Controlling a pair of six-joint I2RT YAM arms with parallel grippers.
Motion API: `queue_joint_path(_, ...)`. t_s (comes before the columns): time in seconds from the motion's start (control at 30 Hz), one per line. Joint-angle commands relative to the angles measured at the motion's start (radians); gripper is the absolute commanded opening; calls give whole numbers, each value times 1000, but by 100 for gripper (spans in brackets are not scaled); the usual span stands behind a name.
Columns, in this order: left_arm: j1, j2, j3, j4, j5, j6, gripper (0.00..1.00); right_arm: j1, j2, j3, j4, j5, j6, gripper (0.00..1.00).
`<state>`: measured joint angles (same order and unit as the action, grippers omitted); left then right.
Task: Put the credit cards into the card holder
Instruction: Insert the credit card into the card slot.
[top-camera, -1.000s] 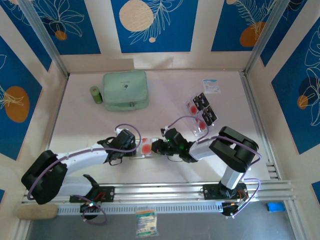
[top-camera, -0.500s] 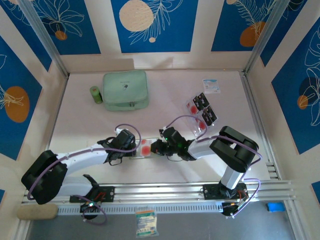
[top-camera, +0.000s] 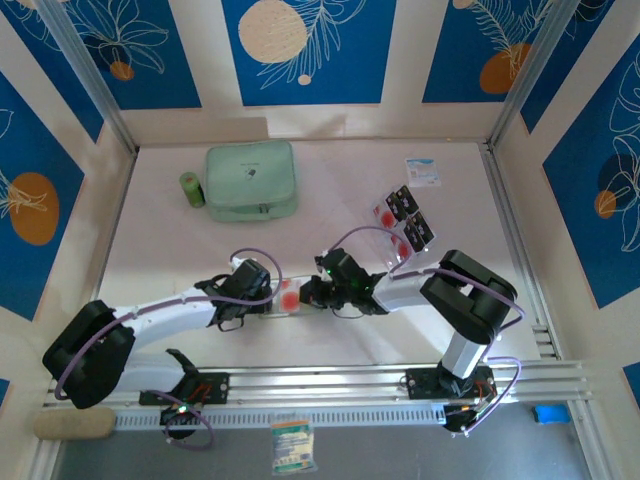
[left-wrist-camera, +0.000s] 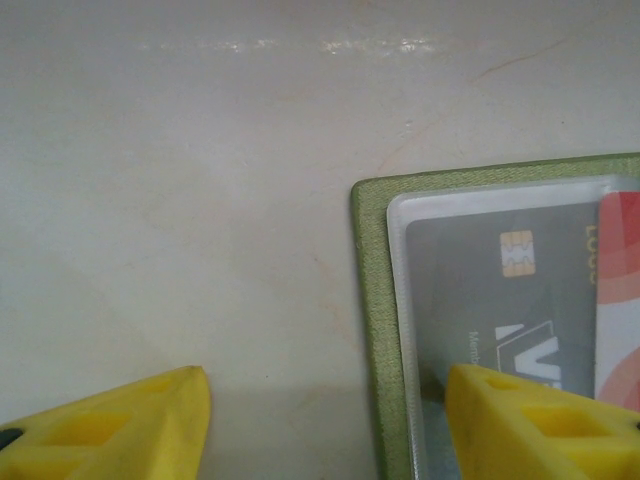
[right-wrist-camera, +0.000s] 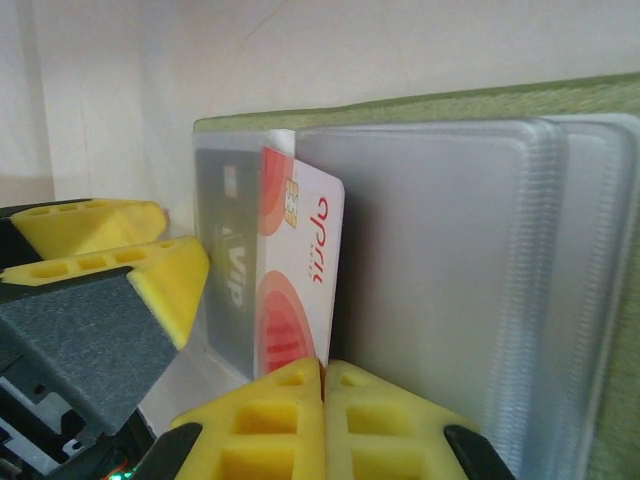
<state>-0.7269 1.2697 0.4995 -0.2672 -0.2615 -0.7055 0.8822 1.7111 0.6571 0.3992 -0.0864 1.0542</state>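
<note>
Robot test cell, lab-type setup. Left arm (top-camera: 170, 318) and right arm (top-camera: 412, 293) bolted to aluminium rail (top-camera: 330, 379) at counter (top-camera: 340, 170) edge. Booth walls (top-camera: 305, 50) with blue leaf-print panels, metal frame posts (top-camera: 95, 85), exposed purple cables (top-camera: 250, 254).

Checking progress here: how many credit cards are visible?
6, as far as shows. In the wallet: one black card sleeved, one red-and-white card over it, pinched by the right gripper. Loose at the right of the table: two black cards, two red-and-white cards. Overlap could hide more.
</note>
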Motion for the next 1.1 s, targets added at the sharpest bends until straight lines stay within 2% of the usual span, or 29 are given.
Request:
queue_joint_path(0.0,-4,18,-12,11,11,-3,63,0,36,24,-76,-47,-23,0)
queue_joint_path(0.3,-5,28,-9,21,16,-3,63,0,81,70,-99,-75,-20,0)
queue_joint_path(0.43,-5,31,-6,23,18,-3,63,3,113,125,-166,-103,-46,0)
queue_joint_path(0.5,-5,31,-4,22,18,-3,63,4,119,159,-227,-112,-80,7)
queue_joint_path(0.57,-5,28,-1,20,18,-2,63,-2,107,190,-292,-115,-122,22)
queue_joint_path(0.67,-5,17,1,11,16,-2,63,-11,58,216,-375,-97,-179,33)
queue_joint_path(0.87,-4,-27,-2,-17,1,-3,64,-12,19,288,-509,-44,-258,30)
queue_joint_path(1.07,-3,-68,-22,-30,-18,-18,64,-6,61,345,-534,-35,-276,17)
